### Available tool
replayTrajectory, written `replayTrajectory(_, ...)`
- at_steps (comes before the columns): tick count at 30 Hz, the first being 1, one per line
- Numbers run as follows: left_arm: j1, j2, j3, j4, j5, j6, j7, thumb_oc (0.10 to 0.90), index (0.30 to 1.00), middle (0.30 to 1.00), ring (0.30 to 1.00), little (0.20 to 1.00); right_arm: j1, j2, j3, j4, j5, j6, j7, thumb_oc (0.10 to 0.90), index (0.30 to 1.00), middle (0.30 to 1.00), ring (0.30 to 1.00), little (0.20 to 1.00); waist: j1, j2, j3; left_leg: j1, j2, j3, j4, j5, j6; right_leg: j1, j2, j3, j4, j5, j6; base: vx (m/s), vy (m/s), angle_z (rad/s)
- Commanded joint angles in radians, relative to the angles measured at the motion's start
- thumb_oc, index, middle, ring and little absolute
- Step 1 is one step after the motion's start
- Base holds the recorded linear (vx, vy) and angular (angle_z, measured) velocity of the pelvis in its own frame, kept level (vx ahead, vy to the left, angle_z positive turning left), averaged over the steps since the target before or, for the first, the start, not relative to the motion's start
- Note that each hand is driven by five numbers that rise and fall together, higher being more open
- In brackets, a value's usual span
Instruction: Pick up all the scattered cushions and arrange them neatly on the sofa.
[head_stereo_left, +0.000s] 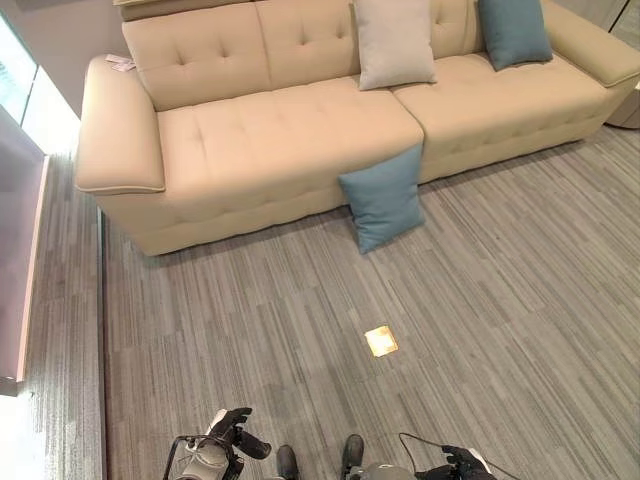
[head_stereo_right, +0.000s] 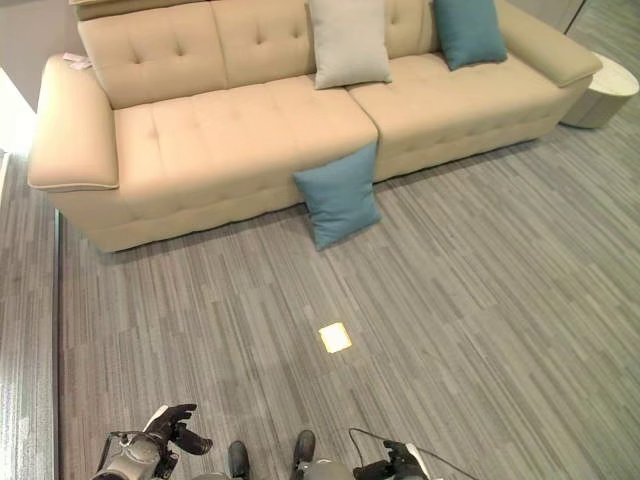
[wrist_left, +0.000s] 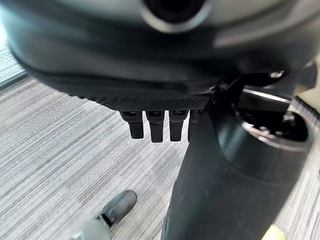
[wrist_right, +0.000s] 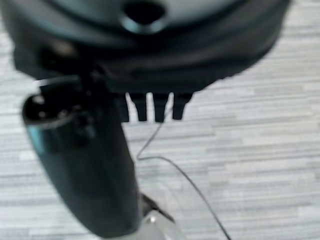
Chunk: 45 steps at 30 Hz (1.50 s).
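Observation:
A teal cushion (head_stereo_left: 383, 198) stands on the floor, leaning against the front of the beige sofa (head_stereo_left: 270, 135) near its middle seam. On the sofa, a pale grey cushion (head_stereo_left: 394, 42) rests upright against the backrest. A second teal cushion (head_stereo_left: 514, 30) leans there too, further right. My left hand (head_stereo_left: 228, 432) hangs low at the bottom left, far from the sofa, with relaxed fingers (wrist_left: 156, 129) and nothing in it. My right hand (head_stereo_left: 466, 463) hangs at the bottom right, its fingers (wrist_right: 159, 109) straight and holding nothing.
Grey striped carpet lies between me and the sofa, with a small brass floor plate (head_stereo_left: 381, 341) in it. A pale round side table (head_stereo_right: 610, 92) stands past the sofa's right arm. A glass wall (head_stereo_left: 22, 100) runs along the left. A paper tag (head_stereo_left: 120, 63) lies on the left armrest.

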Motion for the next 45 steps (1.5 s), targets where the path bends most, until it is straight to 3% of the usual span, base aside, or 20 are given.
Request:
replayTrajectory(1,-0.018,0.006,-0.002,0.026,0.022,-0.021,0.006,0.8,0.9,0.9,0.9,0.9,-0.005,-0.029,0.024,0.008,0.025,-0.031,-0.02,0.8,0.9,0.9,0.9,0.9,0.002,-0.042,-0.01,-0.013,-0.003,-0.071,0.149,-0.15,-0.026,0.03,-0.051,0.114,0.026,-0.071,0.066,0.05,-0.139,0.17)
replayTrajectory(2,-0.018,0.006,-0.002,0.026,0.022,-0.021,0.006,0.8,0.9,0.9,0.9,0.9,-0.005,-0.029,0.024,0.008,0.025,-0.031,-0.02,0.8,0.9,0.9,0.9,0.9,0.002,-0.042,-0.01,-0.013,-0.003,-0.071,0.149,-0.15,-0.026,0.03,-0.051,0.114,0.026,-0.071,0.066,0.01,-0.138,0.08)
replayTrajectory(3,-0.022,0.004,-0.007,0.023,0.02,-0.019,0.009,0.8,0.9,0.9,0.9,0.9,-0.008,-0.038,0.023,0.015,0.031,-0.031,-0.022,0.8,0.9,0.9,0.9,0.9,0.009,-0.051,0.022,-0.089,0.021,-0.076,0.316,-0.12,-0.036,0.052,-0.045,0.121,0.024,-0.079,0.04,0.01,-0.139,-0.06)
replayTrajectory(4,-0.023,0.004,-0.007,0.023,0.02,-0.018,0.009,0.8,0.9,0.9,0.9,0.9,-0.009,-0.037,0.023,0.015,0.031,-0.031,-0.022,0.8,0.9,0.9,0.9,0.9,0.008,-0.052,0.019,-0.094,0.02,-0.077,0.315,-0.117,-0.036,0.048,-0.046,0.12,0.023,-0.077,0.039,0.09,-0.295,0.06)
replayTrajectory(5,-0.022,0.01,-0.003,0.018,0.005,-0.018,0.016,0.8,0.9,0.9,0.9,0.9,-0.008,-0.047,0.021,0.018,0.048,-0.032,-0.029,0.8,0.9,0.9,0.9,0.9,0.024,-0.057,0.043,-0.182,0.02,-0.119,0.464,-0.083,-0.023,0.068,-0.028,0.135,0.028,-0.098,0.007,0.08,-0.158,0.05)
replayTrajectory(10,-0.009,0.009,0.002,0.025,-0.007,-0.016,0.022,0.8,0.9,0.9,0.9,0.9,-0.001,-0.054,0.019,0.03,0.048,-0.03,-0.034,0.8,0.9,0.9,0.9,0.9,0.041,-0.063,0.028,-0.258,-0.021,-0.151,0.364,-0.096,-0.014,0.112,-0.026,0.156,-0.009,-0.116,0.018,0.21,-0.053,0.04)
replayTrajectory(14,0.002,0.001,-0.001,0.025,-0.014,-0.021,0.018,0.8,0.9,0.9,0.9,0.9,-0.001,-0.054,0.029,0.029,0.041,-0.029,-0.04,0.8,0.9,0.9,0.9,0.9,0.078,-0.045,0.017,-0.31,-0.083,-0.213,0.197,0.004,-0.036,0.181,0.011,0.214,-0.047,-0.13,0.031,0.31,0.063,-0.1)
replayTrajectory(18,0.013,-0.003,0.007,0.034,-0.01,-0.017,0.014,0.8,0.9,0.9,0.9,0.9,0.002,-0.046,0.03,0.021,0.034,-0.031,-0.035,0.8,0.9,0.9,0.9,0.9,0.083,-0.052,-0.009,-0.276,-0.095,-0.23,0.19,-0.016,-0.018,0.201,-0.001,0.245,-0.03,-0.146,0.046,0.28,0.132,-0.76)
replayTrajectory(21,0.021,-0.001,0.016,0.037,-0.005,-0.014,0.011,0.8,0.9,0.9,0.9,0.9,0.003,-0.04,0.028,0.012,0.03,-0.032,-0.026,0.8,0.9,0.9,0.9,0.9,0.098,-0.064,-0.034,-0.239,-0.104,-0.219,0.192,-0.055,0.007,0.191,-0.025,0.259,0.041,-0.14,0.083,0.24,0.135,-0.75)
replayTrajectory(22,0.023,0.003,0.018,0.034,-0.001,-0.012,0.011,0.8,0.9,0.9,0.9,0.9,0.003,-0.035,0.029,0.007,0.029,-0.031,-0.02,0.8,0.9,0.9,0.9,0.9,0.102,-0.066,-0.034,-0.217,-0.107,-0.214,0.189,-0.07,0.02,0.172,-0.032,0.268,0.106,-0.12,0.099,0.21,0.158,-0.54)
replayTrajectory(23,0.021,0.009,0.021,0.026,-0.004,-0.008,0.013,0.8,0.9,0.9,0.9,0.9,-0.007,-0.035,0.035,0.0,0.021,-0.027,-0.016,0.8,0.9,0.9,0.9,0.9,0.098,-0.06,-0.023,-0.18,-0.111,-0.213,0.193,-0.098,0.049,0.101,-0.051,0.27,0.256,-0.043,0.135,0.21,0.158,-0.63)
replayTrajectory(24,0.021,0.009,0.021,0.026,-0.004,-0.008,0.013,0.8,0.9,0.9,0.9,0.9,-0.007,-0.035,0.035,0.0,0.021,-0.027,-0.016,0.8,0.9,0.9,0.9,0.9,0.099,-0.061,-0.024,-0.181,-0.112,-0.212,0.194,-0.099,0.05,0.098,-0.051,0.272,0.258,-0.044,0.135,0.17,0.149,-0.41)
replayTrajectory(26,0.019,0.023,0.025,0.011,-0.02,-0.009,0.018,0.8,0.9,0.9,0.9,0.9,-0.02,-0.038,0.041,-0.032,0.021,-0.027,-0.013,0.8,0.9,0.9,0.9,0.9,0.097,-0.042,0.01,-0.146,-0.099,-0.208,0.202,-0.127,0.083,-0.01,-0.083,0.228,0.44,0.044,0.164,0.11,0.122,-0.43)
replayTrajectory(28,0.022,0.026,0.027,0.011,-0.021,-0.009,0.021,0.8,0.9,0.9,0.9,0.9,-0.019,-0.038,0.036,-0.032,0.022,-0.028,-0.014,0.8,0.9,0.9,0.9,0.9,0.096,-0.033,0.015,-0.13,-0.093,-0.207,0.196,-0.137,0.089,-0.04,-0.102,0.196,0.467,0.042,0.164,0.11,0.087,-0.11)
replayTrajectory(32,0.017,0.028,0.036,0.021,-0.025,-0.011,0.023,0.8,0.9,0.9,0.9,0.9,-0.032,-0.041,0.037,-0.031,0.026,-0.031,-0.019,0.8,0.9,0.9,0.9,0.9,0.091,-0.031,0.017,-0.062,-0.083,-0.199,0.161,-0.168,0.081,-0.089,-0.146,0.07,0.317,-0.038,0.123,0.24,-0.016,0.0)
replayTrajectory(34,0.018,0.027,0.038,0.028,-0.018,-0.01,0.023,0.8,0.9,0.9,0.9,0.9,-0.037,-0.043,0.038,-0.029,0.023,-0.029,-0.021,0.8,0.9,0.9,0.9,0.9,0.093,-0.033,0.021,-0.039,-0.077,-0.191,0.151,-0.183,0.073,-0.089,-0.163,0.03,0.238,-0.032,0.121,0.21,-0.129,-0.33)
replayTrajectory(36,0.024,0.025,0.05,0.053,0.0,-0.01,0.024,0.8,0.9,0.9,0.9,0.9,-0.049,-0.05,0.049,-0.029,0.006,-0.02,-0.023,0.8,0.9,0.9,0.9,0.9,0.087,-0.043,0.028,0.046,-0.069,-0.181,0.111,-0.219,0.041,-0.126,-0.191,-0.031,0.016,0.047,0.148,0.37,-0.213,-0.43)
replayTrajectory(41,0.038,0.018,0.049,0.067,0.014,-0.015,0.024,0.8,0.9,0.9,0.9,0.9,-0.031,-0.05,0.047,-0.028,0.017,-0.026,-0.022,0.8,0.9,0.9,0.9,0.9,0.072,-0.05,0.0,0.102,-0.047,-0.2,0.098,-0.245,0.016,-0.086,-0.165,-0.001,-0.001,0.059,0.132,0.26,-0.178,-0.05)
replayTrajectory(43,0.038,0.015,0.049,0.069,0.014,-0.014,0.022,0.8,0.9,0.9,0.9,0.9,-0.025,-0.047,0.046,-0.024,0.027,-0.03,-0.022,0.8,0.9,0.9,0.9,0.9,0.07,-0.041,-0.009,0.108,-0.01,-0.207,0.135,-0.215,-0.013,-0.065,-0.128,0.007,0.004,0.042,0.107,0.28,-0.342,0.27)
replayTrajectory(45,0.03,0.014,0.046,0.058,0.002,-0.019,0.014,0.8,0.9,0.9,0.9,0.9,-0.024,-0.047,0.043,-0.023,0.045,-0.038,-0.023,0.8,0.9,0.9,0.9,0.9,0.076,-0.041,0.007,0.018,0.029,-0.211,0.338,-0.104,-0.05,-0.008,-0.087,0.03,-0.016,0.011,0.059,0.17,-0.343,-0.05)
